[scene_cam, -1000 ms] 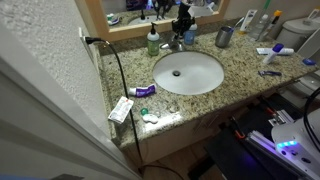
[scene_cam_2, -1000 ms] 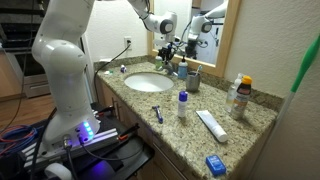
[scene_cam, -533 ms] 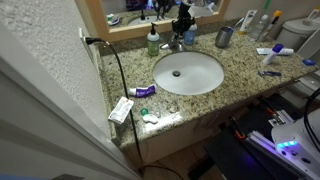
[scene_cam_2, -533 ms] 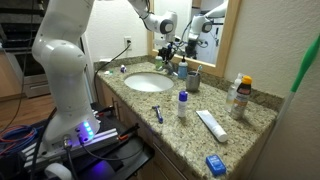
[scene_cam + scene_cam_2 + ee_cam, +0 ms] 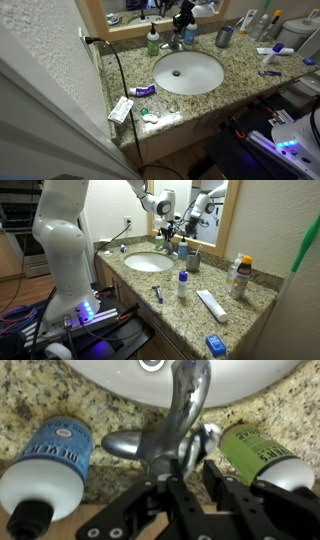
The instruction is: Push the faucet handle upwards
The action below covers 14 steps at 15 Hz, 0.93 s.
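Note:
In the wrist view the chrome faucet [image 5: 188, 395] curves out over the white oval sink [image 5: 100, 370]. Its small silver-grey faucet handle [image 5: 125, 445] sticks out to the left of the faucet base. My gripper [image 5: 195, 478] sits right behind the base, its two black fingers close together with only a narrow gap and most likely something held. In both exterior views the gripper [image 5: 183, 20] [image 5: 168, 228] hangs just above the faucet [image 5: 177, 42] [image 5: 170, 242] at the back of the sink [image 5: 160, 62] [image 5: 135, 265]. The handle is too small to make out there.
A blue bottle [image 5: 55, 455] and a green soap bottle [image 5: 255, 452] [image 5: 153, 40] flank the faucet. A grey cup [image 5: 224, 37] [image 5: 193, 260], tubes, small bottles and a cable lie on the granite counter [image 5: 130, 70]. The mirror frame stands right behind the faucet.
The gripper has risen slightly over the faucet, as an exterior view shows. Nothing else has moved.

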{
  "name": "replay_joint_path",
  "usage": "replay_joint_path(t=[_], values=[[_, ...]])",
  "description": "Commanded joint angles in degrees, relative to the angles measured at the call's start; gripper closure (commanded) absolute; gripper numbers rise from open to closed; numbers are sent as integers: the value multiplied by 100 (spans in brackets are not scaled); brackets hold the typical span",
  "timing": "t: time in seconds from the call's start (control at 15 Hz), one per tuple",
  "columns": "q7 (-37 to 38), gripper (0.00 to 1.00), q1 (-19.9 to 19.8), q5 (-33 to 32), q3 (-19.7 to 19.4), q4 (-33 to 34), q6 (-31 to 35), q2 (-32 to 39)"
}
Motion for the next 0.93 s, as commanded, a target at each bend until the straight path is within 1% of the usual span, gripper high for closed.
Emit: replay_joint_path(t=[0.0, 0.13, 0.2, 0.27, 0.33, 0.47, 0.6, 0.67, 0.73, 0.8, 0.87], values=[[-457, 93, -184, 322, 243, -775, 714, -1172], [-757, 93, -215, 605, 337, -759, 404, -1702], [-589, 45, -100, 402, 229, -733, 12, -1991], [-404, 43, -22, 138, 121, -703, -320, -2135], [-3, 38, 36, -394, -14, -593, -789, -2186], [378, 24, 21, -924, -76, -447, -1489, -2183], [552, 10, 27, -1137, -107, -398, -2032, -2017], [474, 3, 35, -1017, -115, -387, -2172, -1898], [276, 1, 34, -761, -112, -313, -2312, -1678], [419, 14, 38, -913, -122, -431, -2100, -2019], [404, 7, 40, -873, -120, -425, -2174, -1884]])
